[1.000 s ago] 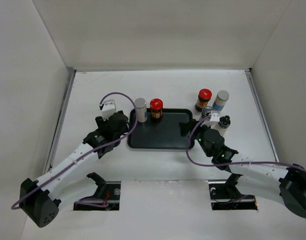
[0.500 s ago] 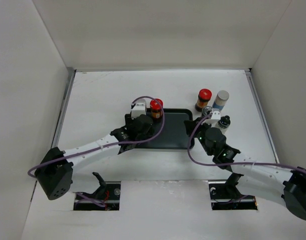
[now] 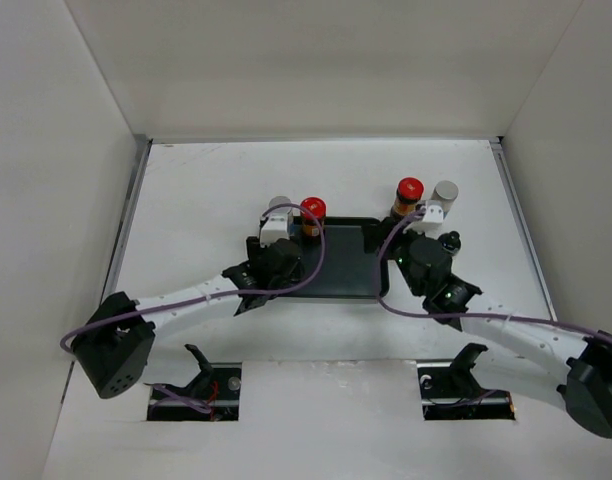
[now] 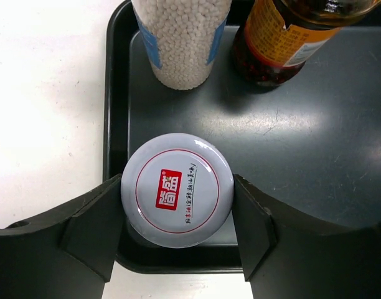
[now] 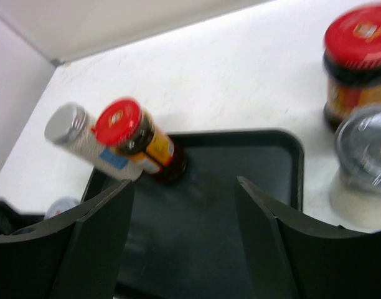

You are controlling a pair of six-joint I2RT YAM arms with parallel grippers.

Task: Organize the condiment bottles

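My left gripper is shut on a short silver-lidded jar at the near left corner of the black tray. Just beyond it a pale grey-capped jar and a dark red-capped jar stand at the tray's back left. My right gripper is open and empty over the tray's right part. Right of the tray stand a second red-capped jar, a second pale jar and a short clear-lidded jar. The other short jars are mostly hidden by the right arm.
White walls enclose the white table on the left, back and right. The right arm lies along the near right; the left arm lies along the near left.
My left gripper has moved right from beside the tray to its near left corner. My right gripper has risen a little over the tray's right edge.
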